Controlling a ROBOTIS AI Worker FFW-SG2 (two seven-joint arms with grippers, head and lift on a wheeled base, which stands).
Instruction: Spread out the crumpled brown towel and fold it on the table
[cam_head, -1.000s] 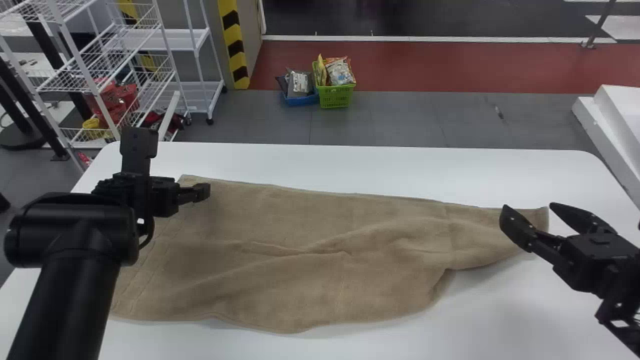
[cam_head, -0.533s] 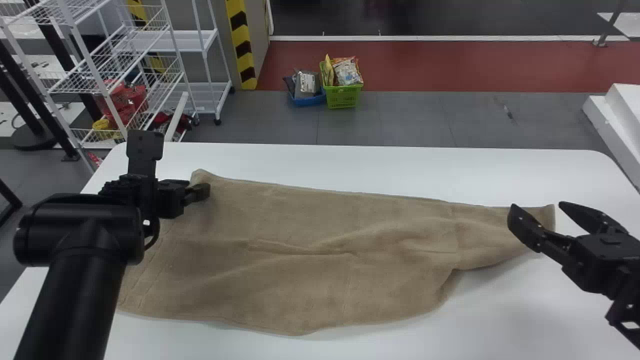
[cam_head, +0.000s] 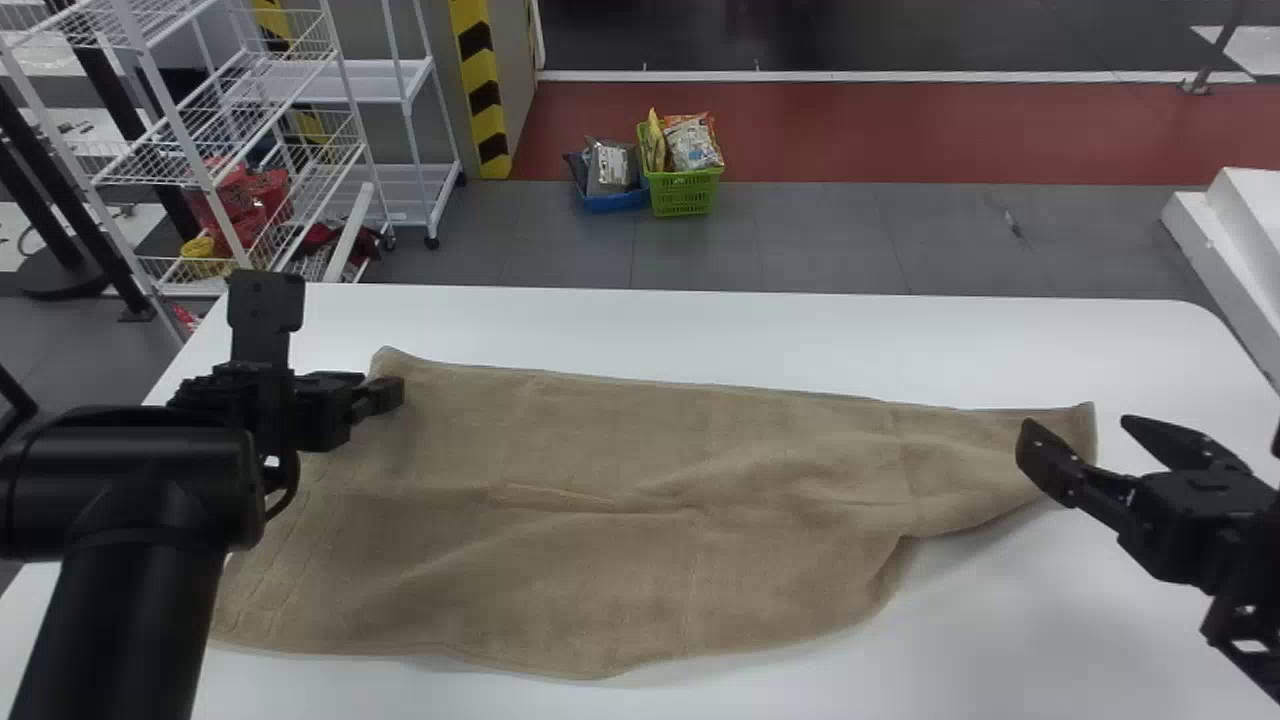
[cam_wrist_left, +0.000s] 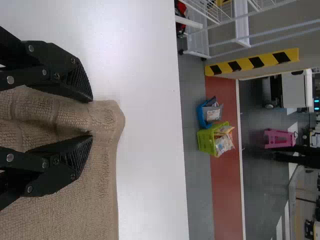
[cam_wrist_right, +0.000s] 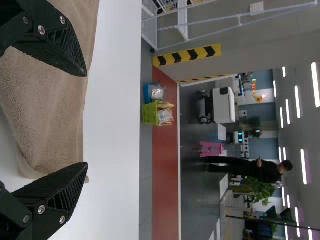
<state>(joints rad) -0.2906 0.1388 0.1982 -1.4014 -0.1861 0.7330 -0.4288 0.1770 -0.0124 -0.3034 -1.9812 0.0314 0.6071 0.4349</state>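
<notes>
Brown towel (cam_head: 620, 520) lies wide, softly creased. Left end effector (cam_head: 395, 394) clamps its bunched corner — right end effector (cam_head: 1080, 428) gapes.

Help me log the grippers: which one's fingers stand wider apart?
The right gripper: its fingers gape widely; the left gripper has bunched brown towel between its closer-set fingers.

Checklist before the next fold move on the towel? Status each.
1. Left gripper has the far left corner of the brown towel: ok, cloth bunched between its fingers.
2. Right gripper holds the right end: not ok, fingers open.
3. Brown towel lies on the white table: ok.
4. Brown towel smooth: not ok, creases across the middle.
5. No folds trapped underneath: cannot tell.
</notes>
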